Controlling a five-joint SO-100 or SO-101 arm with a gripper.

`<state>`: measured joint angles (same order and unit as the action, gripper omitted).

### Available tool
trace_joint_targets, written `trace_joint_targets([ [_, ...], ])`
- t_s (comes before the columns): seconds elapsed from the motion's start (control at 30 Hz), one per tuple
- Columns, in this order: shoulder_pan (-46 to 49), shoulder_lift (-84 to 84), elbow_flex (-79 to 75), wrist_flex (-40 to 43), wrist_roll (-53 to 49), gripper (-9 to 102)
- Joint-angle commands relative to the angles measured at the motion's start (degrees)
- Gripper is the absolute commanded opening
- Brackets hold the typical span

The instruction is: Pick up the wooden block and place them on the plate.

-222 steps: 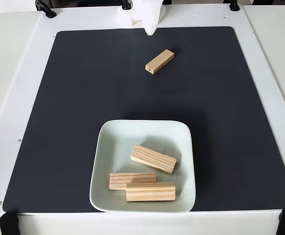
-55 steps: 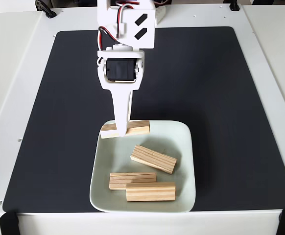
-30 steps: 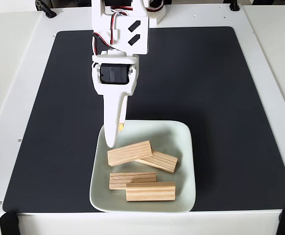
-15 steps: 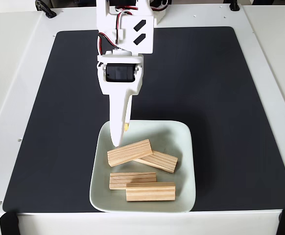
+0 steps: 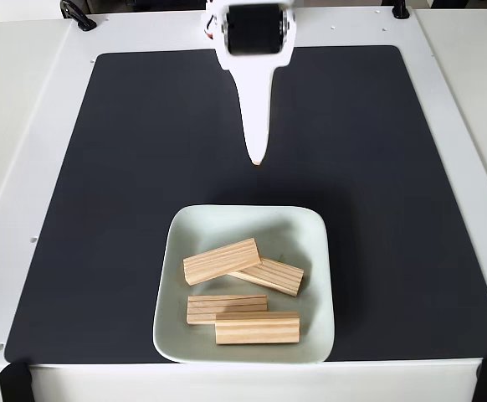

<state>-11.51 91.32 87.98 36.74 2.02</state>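
Looking down in the fixed view, the hand (image 5: pixel 257 159) hangs over the dark mat (image 5: pixel 101 167), apart from the plate's (image 5: pixel 319 251) far rim, holding nothing; its fingers seem pressed together, though I cannot tell for sure. All four wooden blocks (image 5: pixel 221 260) lie inside the plate, one leaning on another

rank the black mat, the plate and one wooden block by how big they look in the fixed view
1. black mat
2. plate
3. wooden block; all four blocks look alike, so any one ranks last.
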Motion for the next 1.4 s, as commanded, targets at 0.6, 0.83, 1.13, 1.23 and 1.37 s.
trace_joint_targets([
  [0.6, -0.26, 48.16, 58.54, -55.63, 0.70, 1],
  [0.83, -0.09, 71.72, 78.93, -55.55, 0.70, 1],
  [1.13, -0.35, 98.96, 93.69, -43.33, 0.70, 2],
  [1.23, -0.44, 102.66, 93.60, -30.23, 0.00, 2],
  [1.37, -0.26, 102.04, 93.60, -17.31, -0.18, 2],
])
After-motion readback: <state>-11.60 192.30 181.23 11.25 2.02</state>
